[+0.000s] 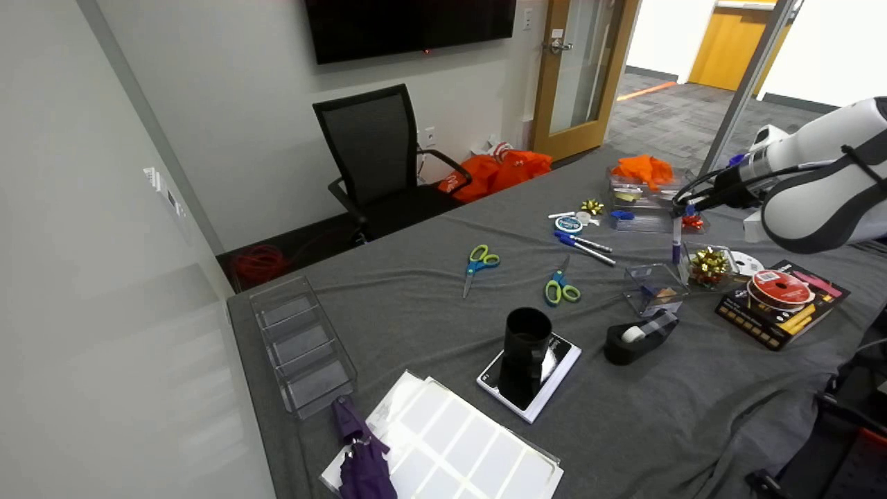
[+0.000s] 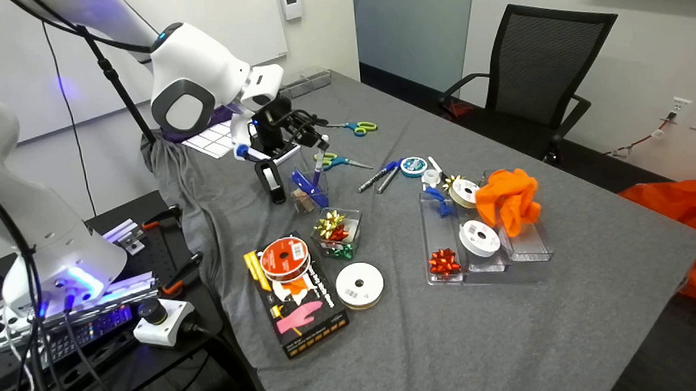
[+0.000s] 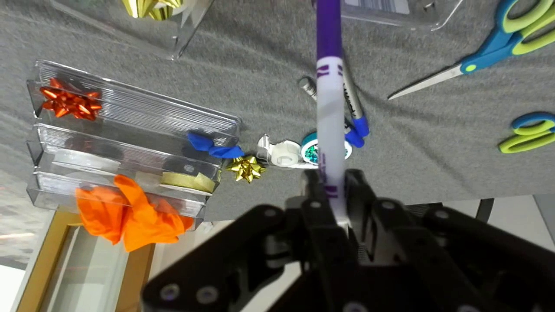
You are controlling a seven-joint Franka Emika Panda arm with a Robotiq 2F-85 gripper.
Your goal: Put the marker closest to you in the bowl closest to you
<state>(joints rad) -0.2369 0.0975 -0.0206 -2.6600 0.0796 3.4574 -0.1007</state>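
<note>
1. A table draped in dark grey cloth [image 2: 480, 331] spans both exterior views.
2. A white robot arm [image 2: 210, 62] reaches over the cloth.
3. A black office chair with a mesh back [image 1: 367, 149] stands beside the table.
4. A clear plastic divided tray [image 2: 441, 232] bears a crumpled orange glove-like bundle [image 2: 508, 202], white ribbon spools [image 2: 486, 233] and a shiny red bow [image 2: 444, 262].
5. A black printed cardboard box [image 2: 305, 293] lies flat, a red-faced ribbon spool [image 2: 284, 259] on top of it.
6. The black two-fingered gripper [image 3: 334, 186] has its jaws clamped on a slim white marker with a purple cap [image 3: 330, 110] — one finger against each side of its white end.
7. A clear square container of gold and red bows [image 3: 143, 37] stands just beside a clear square container with a blue piece inside [image 1: 632, 285].
8. A pair of scissors with blue and lime-green handles [image 1: 476, 262] lies near a matching pair [image 1: 556, 281].
9. The marker hangs nearly upright, cap down, below the gripper; in an exterior view its purple end [image 2: 318, 178] overlaps the container with the blue piece — whether it dips inside the rim, I cannot tell.
10. A shiny gold bow [image 3: 246, 168] lies on the cloth just beside the tray.
</note>
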